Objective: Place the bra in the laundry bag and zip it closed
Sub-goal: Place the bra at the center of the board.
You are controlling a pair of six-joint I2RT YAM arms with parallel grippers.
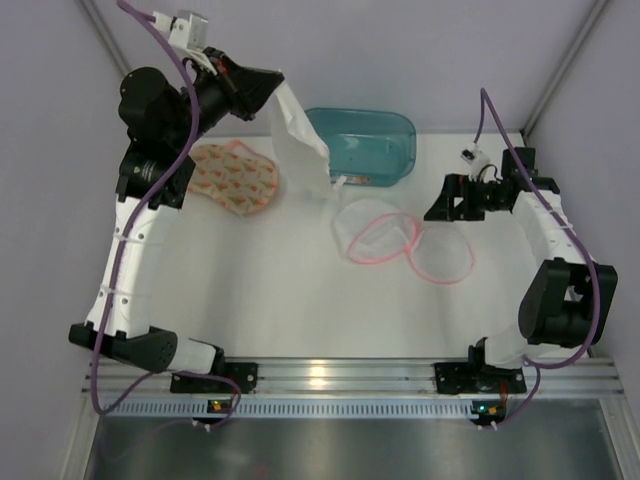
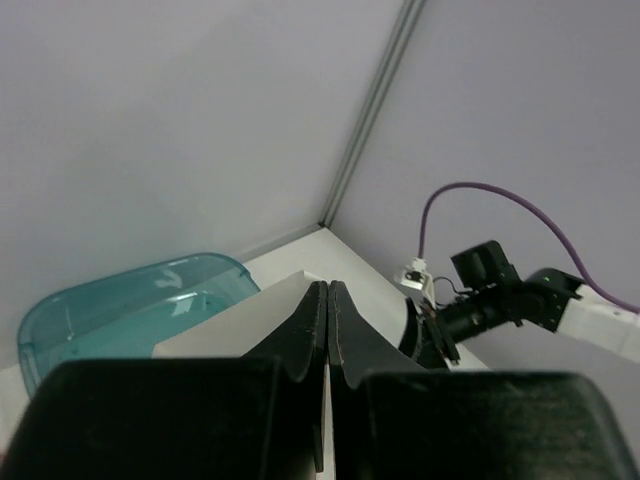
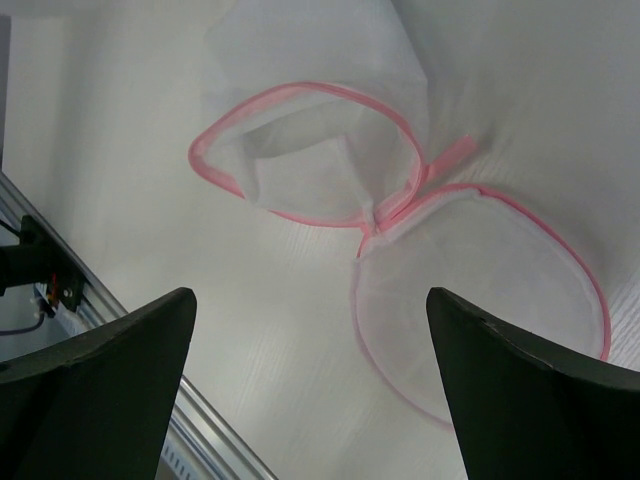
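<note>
My left gripper (image 1: 272,86) is raised at the back left and shut on a white garment (image 1: 297,140), which looks like the bra. It hangs in the air by the left end of the teal bin. In the left wrist view the fingers (image 2: 312,330) are pressed together on the white fabric (image 2: 235,322). The mesh laundry bag (image 1: 378,236) with pink trim lies unzipped at centre right, its round flap (image 1: 441,256) folded out to the right. My right gripper (image 1: 440,205) is open and empty just right of the bag. Its wrist view shows the bag's mouth (image 3: 310,150) and flap (image 3: 480,270).
A teal plastic bin (image 1: 385,135) stands at the back centre and also shows in the left wrist view (image 2: 120,300). A patterned cloth with pink edging (image 1: 235,176) lies at the back left, under my left arm. The metal rail (image 1: 330,375) runs along the near edge.
</note>
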